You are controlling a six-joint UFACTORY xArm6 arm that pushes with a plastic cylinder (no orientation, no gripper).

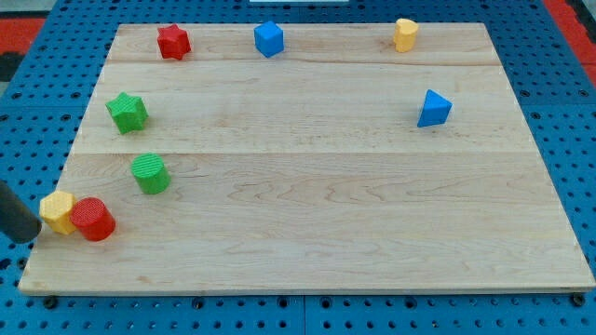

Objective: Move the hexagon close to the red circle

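your tip (33,233), a bare rod with no jaws to open or close, sits at the view's left edge, touching the yellow hexagon (58,211) just to its right. that hexagon already touches the red circle (93,220), further right.

No text, label, brand, number or sign can be read anywhere: the bench (307,186) is bare wood grain, the coloured blocks carry plain faces, and the blue pegboard (559,102) around it shows only holes.
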